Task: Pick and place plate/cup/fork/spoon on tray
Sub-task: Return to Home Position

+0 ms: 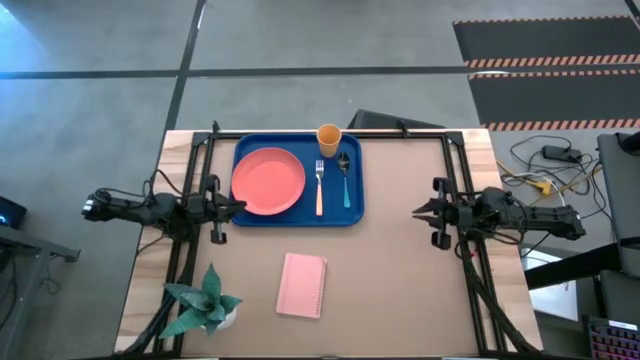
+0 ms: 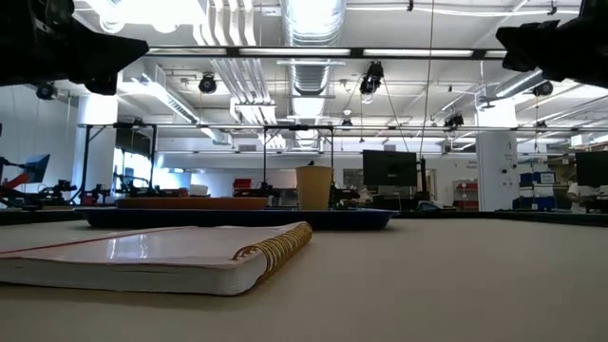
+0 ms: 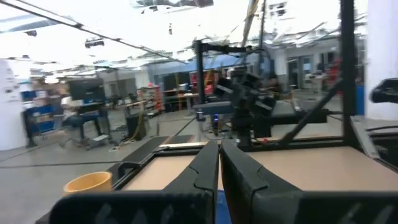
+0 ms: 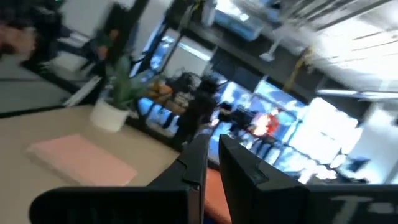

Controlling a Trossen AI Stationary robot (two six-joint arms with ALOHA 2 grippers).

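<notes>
Notebook (image 1: 302,285) first: it is lying at six o'clock, nearest you, with the potted plant (image 1: 204,303) at seven, both well apart from the tray (image 1: 299,203). Further back, you are holding both arms off the load. The left gripper (image 1: 236,205) is hovering at nine o'clock, just beside the tray's edge, its fingers (image 3: 205,171) pressed together. The right gripper (image 1: 421,211) is waiting at three o'clock, well apart from the tray, its fingers (image 4: 205,163) likewise drawn together and carrying nothing. Beyond them, the tray is sitting at twelve o'clock and already holding everything: the plate (image 1: 268,181), the fork (image 1: 319,186) beside it, the spoon (image 1: 345,178) next along, and the cup (image 1: 329,136) at the far rim. The job looks complete. Your risk is the left gripper: any swing inward could be nudging the tray and tipping the cup off the far rim. Nothing is blocking your retreat.
</notes>
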